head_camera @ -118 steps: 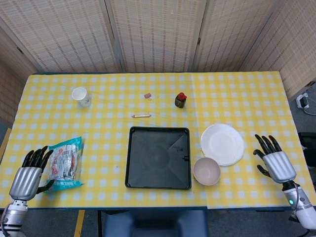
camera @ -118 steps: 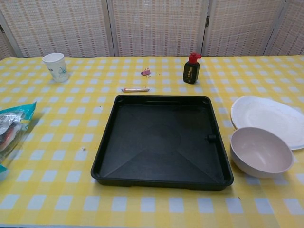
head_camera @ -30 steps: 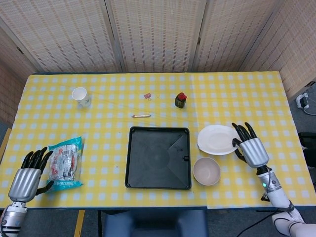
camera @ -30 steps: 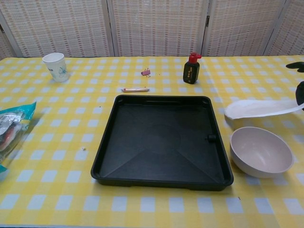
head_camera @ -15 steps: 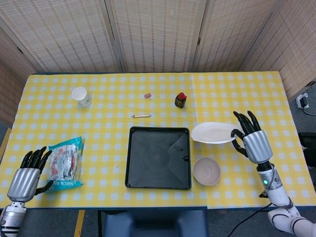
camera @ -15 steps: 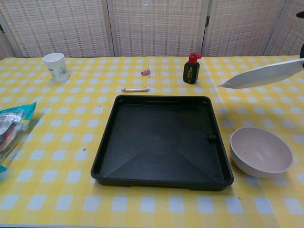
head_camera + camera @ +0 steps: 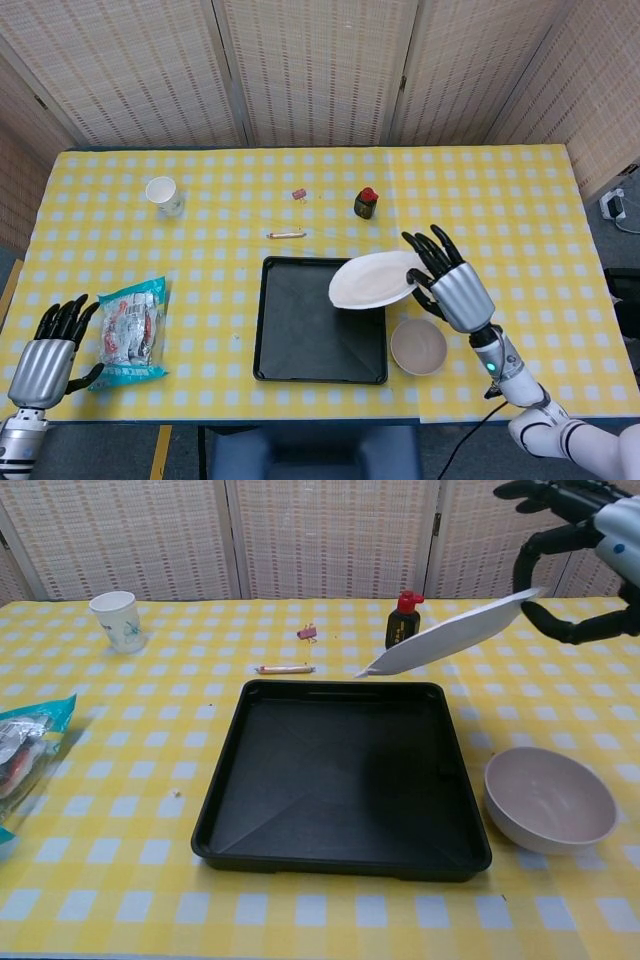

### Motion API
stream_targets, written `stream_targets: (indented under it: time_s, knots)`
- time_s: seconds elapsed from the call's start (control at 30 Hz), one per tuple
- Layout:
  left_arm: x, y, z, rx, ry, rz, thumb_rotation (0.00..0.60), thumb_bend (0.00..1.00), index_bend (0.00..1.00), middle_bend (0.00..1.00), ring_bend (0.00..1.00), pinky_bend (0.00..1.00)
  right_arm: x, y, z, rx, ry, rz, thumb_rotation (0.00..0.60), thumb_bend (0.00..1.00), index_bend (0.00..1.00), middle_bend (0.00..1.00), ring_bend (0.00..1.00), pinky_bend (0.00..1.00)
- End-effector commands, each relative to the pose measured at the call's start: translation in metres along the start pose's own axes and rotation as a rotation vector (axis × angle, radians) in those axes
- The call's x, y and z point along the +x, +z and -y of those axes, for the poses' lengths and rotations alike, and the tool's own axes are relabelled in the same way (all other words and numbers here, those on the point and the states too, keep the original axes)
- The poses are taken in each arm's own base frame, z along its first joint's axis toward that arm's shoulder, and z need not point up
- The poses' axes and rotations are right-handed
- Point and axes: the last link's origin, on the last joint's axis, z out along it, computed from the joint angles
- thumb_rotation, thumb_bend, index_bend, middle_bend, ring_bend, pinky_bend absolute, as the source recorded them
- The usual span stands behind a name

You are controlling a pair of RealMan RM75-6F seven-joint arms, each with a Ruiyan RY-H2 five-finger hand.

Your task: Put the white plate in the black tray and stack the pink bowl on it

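Observation:
My right hand [image 7: 447,280] [image 7: 580,560] holds the white plate [image 7: 372,279] [image 7: 450,633] by its right edge, lifted and tilted down to the left above the right part of the black tray [image 7: 300,340] [image 7: 300,810]. The pink bowl [image 7: 418,346] [image 7: 549,799] stands on the tablecloth just right of the tray's near corner, below my right hand. My left hand [image 7: 48,353] hovers above the table's near left edge with fingers apart and nothing in it; the chest view does not show it.
A snack bag [image 7: 132,331] [image 7: 20,745] lies by my left hand. Behind the tray are a pencil-like stick [image 7: 285,235] [image 7: 285,668], a pink clip [image 7: 298,194] [image 7: 307,633], a small dark bottle with red cap [image 7: 366,202] [image 7: 402,624] and a paper cup [image 7: 163,194] [image 7: 116,619].
My right hand has carried the plate up and to the left, from beside the tray to above its right part. The plate now tilts more steeply. The left hand has stayed put.

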Motion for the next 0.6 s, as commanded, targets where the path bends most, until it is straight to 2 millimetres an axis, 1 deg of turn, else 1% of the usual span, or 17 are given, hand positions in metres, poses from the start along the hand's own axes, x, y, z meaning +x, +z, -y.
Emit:
stream_targets:
  time_s: [0.03,0.23,0.47,0.6]
  knots:
    - [0.001,0.000,0.000,0.000,-0.001,-0.004,0.600,0.27,0.00,0.00,0.03,0.01,-0.012,0.016,0.019,0.056,0.000,0.031,0.600,0.50,0.65,0.10,0.12,0.04]
    - [0.008,-0.002,0.004,0.007,-0.013,-0.024,0.600,0.27,0.00,0.00,0.03,0.01,-0.031,0.034,0.042,0.106,-0.002,0.079,0.600,0.50,0.65,0.10,0.13,0.04]
    - [0.009,-0.004,0.004,0.002,-0.027,-0.023,0.600,0.27,0.00,0.00,0.03,0.01,-0.057,0.043,0.053,0.118,-0.007,0.138,0.600,0.50,0.65,0.10,0.13,0.04]
    - [0.009,-0.004,0.004,0.000,-0.028,-0.023,0.600,0.27,0.00,0.00,0.03,0.01,-0.067,0.047,0.058,0.124,0.002,0.153,0.600,0.50,0.65,0.10,0.13,0.04]
